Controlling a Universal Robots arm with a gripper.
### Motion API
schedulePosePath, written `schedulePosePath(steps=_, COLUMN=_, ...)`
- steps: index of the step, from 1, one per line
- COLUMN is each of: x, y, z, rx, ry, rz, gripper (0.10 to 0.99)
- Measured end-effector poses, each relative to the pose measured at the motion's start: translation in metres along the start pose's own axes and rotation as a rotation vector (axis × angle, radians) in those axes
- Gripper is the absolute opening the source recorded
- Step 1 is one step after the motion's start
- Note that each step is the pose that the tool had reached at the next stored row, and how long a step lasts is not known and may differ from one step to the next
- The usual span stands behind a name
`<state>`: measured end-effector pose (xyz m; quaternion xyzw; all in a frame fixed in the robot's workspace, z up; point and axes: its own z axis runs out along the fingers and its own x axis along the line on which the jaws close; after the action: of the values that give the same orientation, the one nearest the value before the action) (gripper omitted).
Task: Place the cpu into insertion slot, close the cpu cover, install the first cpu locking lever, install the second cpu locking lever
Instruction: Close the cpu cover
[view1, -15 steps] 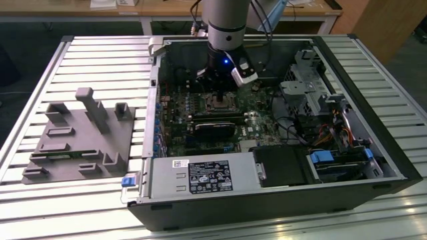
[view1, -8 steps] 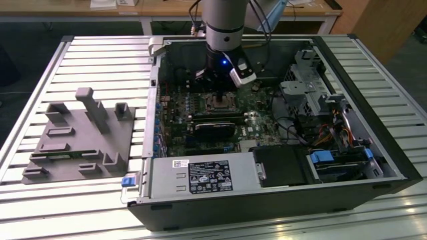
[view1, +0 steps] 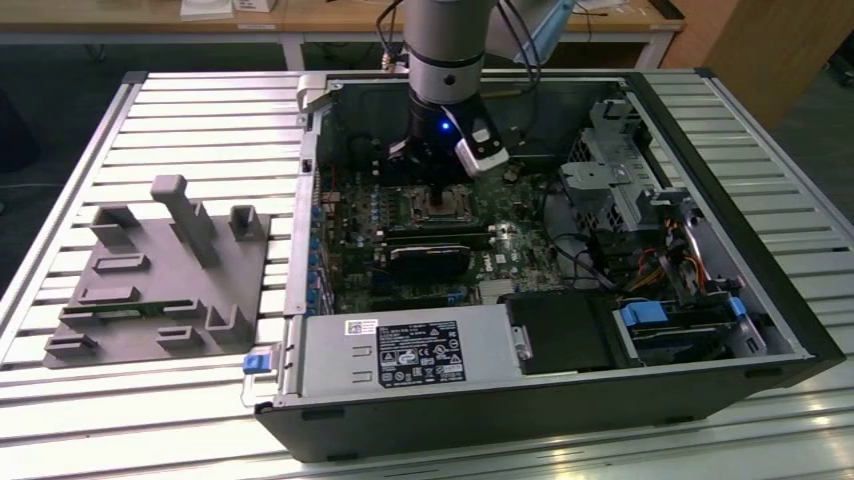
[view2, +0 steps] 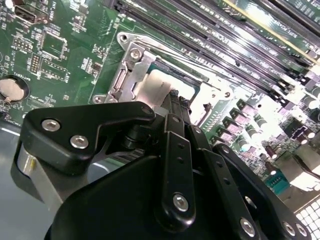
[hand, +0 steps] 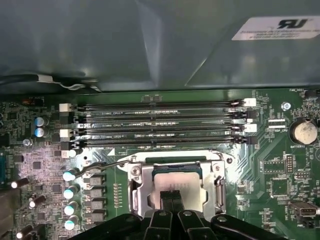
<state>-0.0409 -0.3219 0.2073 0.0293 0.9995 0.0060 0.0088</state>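
claw: pressed together, holding nothing, tips low over the cpu | cpu: lying flat, lower middle of first wrist view | cpu cover: seems down around it, keeping it in

The silver-grey cylindrical robot arm is reaching straight down, a blue light glowing at its wrist. Its black two-fingered gripper is hanging directly above the square metal cpu socket, slim fingers pressing together.

Four memory slots are counted in the first wrist view, with one cpu, one cpu cover and one coin battery. One computer case and one grey tray are counted in the exterior view.
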Motion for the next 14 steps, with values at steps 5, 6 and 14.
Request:
schedulePosePath(steps=5, x=0.008, y=-0.0009, z=-0.0001, rx=-0.001, ry=-0.0003, rz=0.001, gripper=0.106)
schedulePosePath(steps=6, x=0.0092, y=-0.0009, z=0.0, rx=-0.001, ry=-0.0005, rz=0.001, gripper=0.106)
schedulePosePath(steps=14, x=0.0185, y=-0.0016, z=0.0009, rx=-0.003, ry=-0.0004, rz=0.001, gripper=0.106)
